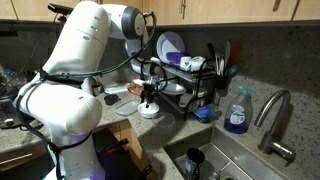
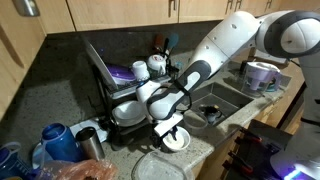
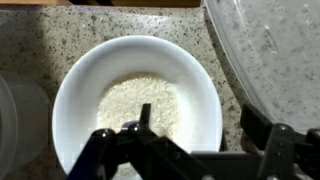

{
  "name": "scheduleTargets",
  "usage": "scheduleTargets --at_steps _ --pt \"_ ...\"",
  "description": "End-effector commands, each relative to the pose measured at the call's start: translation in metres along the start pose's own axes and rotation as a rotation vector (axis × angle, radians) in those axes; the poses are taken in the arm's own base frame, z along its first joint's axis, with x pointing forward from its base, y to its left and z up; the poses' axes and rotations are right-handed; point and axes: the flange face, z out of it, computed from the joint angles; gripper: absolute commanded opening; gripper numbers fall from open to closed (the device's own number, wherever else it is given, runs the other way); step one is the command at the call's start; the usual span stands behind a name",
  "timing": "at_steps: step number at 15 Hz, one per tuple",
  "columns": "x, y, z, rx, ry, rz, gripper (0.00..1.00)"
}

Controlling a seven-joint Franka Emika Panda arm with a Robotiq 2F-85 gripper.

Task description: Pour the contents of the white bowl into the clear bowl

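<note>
A round white ceramic bowl (image 3: pixel 140 60) of pale grains sits on the speckled granite counter (image 3: pixel 40 40). A large clear plastic bowl (image 3: pixel 270 50) lies just beside it on the right. The black gripper (image 3: pixel 180 145) hangs over the white bowl's near rim, its fingers spread wide and holding nothing. In an exterior view, a dark wire dish rack (image 1: pixel 190 80) loaded with plates stands close on the far side. A blue soap bottle (image 1: pixel 237 112) and a chrome faucet (image 1: pixel 272 115) stand farther right, by the steel sink (image 1: pixel 215 160).

White bowl (image 3: pixel 82 88), off-white grains (image 3: pixel 135 105); grey-speckled counter (image 3: pixel 40 35); blue bottle (image 1: pixel 237 112).
</note>
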Motion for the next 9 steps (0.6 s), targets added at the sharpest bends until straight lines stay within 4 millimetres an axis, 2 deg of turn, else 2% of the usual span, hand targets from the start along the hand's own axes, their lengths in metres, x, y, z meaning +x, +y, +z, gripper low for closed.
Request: scheduleTargets --at_steps 1,2,6,7,8,9 --pt "0.006 -0.004 -0.005 -0.031 -0.006 0.018 0.68" --pt "0.007 -0.005 -0.006 -0.03 -0.003 0.017 0.58" --pt "0.004 -0.007 -0.022 -0.033 0.036 0.004 0.43" --pt "0.003 -0.008 -0.026 -0.039 0.049 -0.004 0.48" --pt "-0.001 -0.01 -0.03 -0.053 0.065 -0.018 0.44" --pt "-0.004 -0.011 -0.031 -0.062 0.078 -0.032 0.47"
